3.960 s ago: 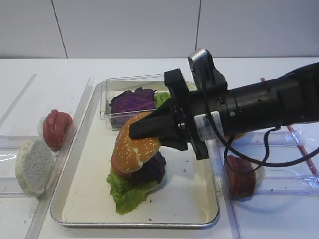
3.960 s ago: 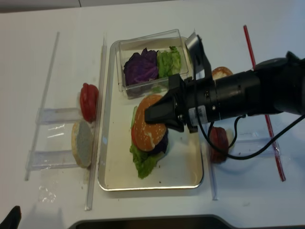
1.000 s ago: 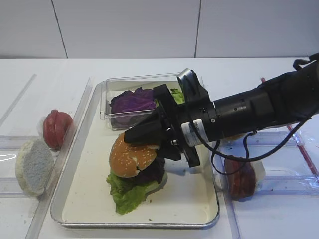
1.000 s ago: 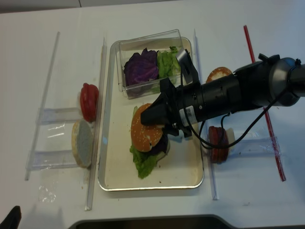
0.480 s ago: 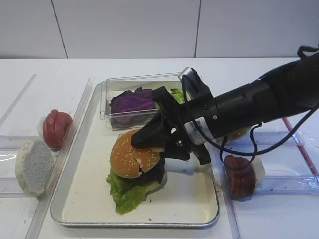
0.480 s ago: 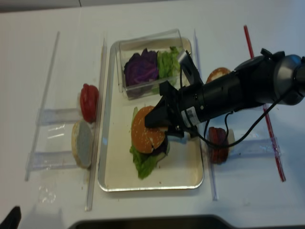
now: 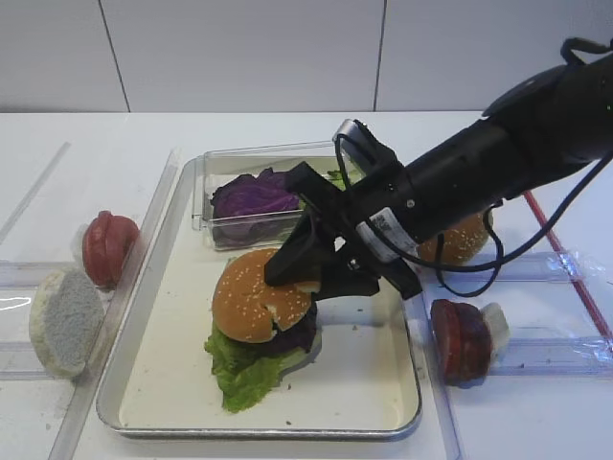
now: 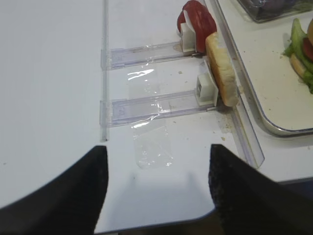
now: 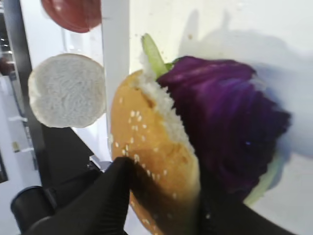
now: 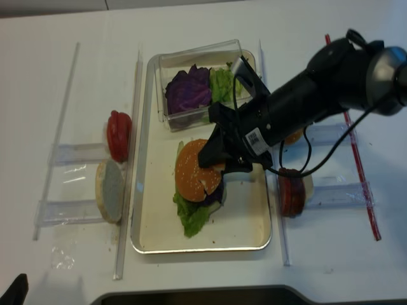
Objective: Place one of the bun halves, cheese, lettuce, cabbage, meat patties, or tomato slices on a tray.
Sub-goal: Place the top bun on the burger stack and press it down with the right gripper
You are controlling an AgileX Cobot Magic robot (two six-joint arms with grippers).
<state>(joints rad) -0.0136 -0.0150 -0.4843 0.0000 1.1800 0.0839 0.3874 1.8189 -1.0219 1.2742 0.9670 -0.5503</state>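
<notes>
my right arm comes in from the right and slopes down over the large rectangular metal tray with the silver rolled rim, its right pincer tipped low toward the stack. the stack stands left of the tray's middle, with bare cream floor in front of it and to its right. the small clear plastic box with dark purple crinkled cabbage sits close behind the pincer. the pincer's black fingers stand partly spread on either side of the golden-brown sesame-dotted bun top, touching its rear edge; i cannot tell how firmly they pinch. the bun rests tilted on purple cabbage and frilly light-green lettuce. my left pincer hangs spread over the white counter, holding nothing.
</notes>
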